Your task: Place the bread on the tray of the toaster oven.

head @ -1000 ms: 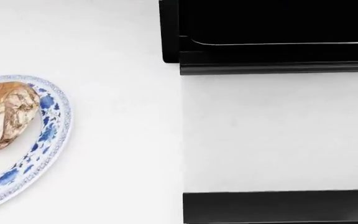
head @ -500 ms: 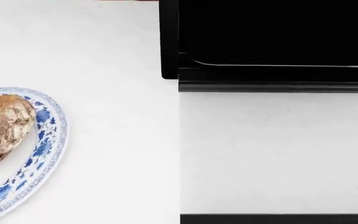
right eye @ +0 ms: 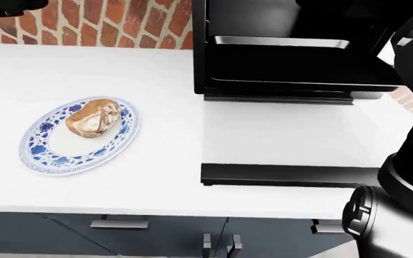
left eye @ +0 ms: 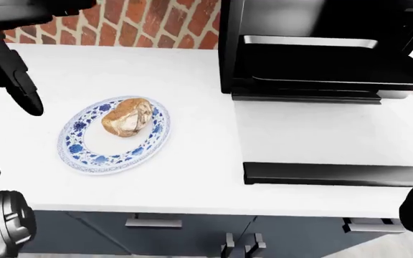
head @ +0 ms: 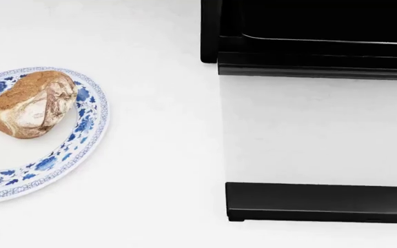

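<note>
A brown bread loaf (left eye: pixel 127 116) lies on a blue-and-white plate (left eye: pixel 84 156) on the white counter, left of the toaster oven; the head view shows it too (head: pixel 29 103). The black toaster oven (left eye: pixel 228 54) stands open, with its glass door (left eye: pixel 321 134) flat on the counter and the door handle (left eye: pixel 336 173) nearest me. A metal tray (left eye: pixel 307 41) sits inside it. My left hand (left eye: pixel 20 91) hangs above the counter at the left-eye view's upper left, apart from the plate, fingers extended and empty. My right hand does not show; only its arm (right eye: pixel 407 177) rises at the right-eye view's right edge.
A red brick wall (left eye: pixel 156 24) runs behind the white counter (left eye: pixel 192 183). Dark cabinet drawers with handles (left eye: pixel 153 221) lie below the counter edge. The right arm stands before the oven's right side.
The whole head view has shifted: plate, bread and oven now sit further right and higher in the picture, so the camera moved. The things keep their places relative to each other.
</note>
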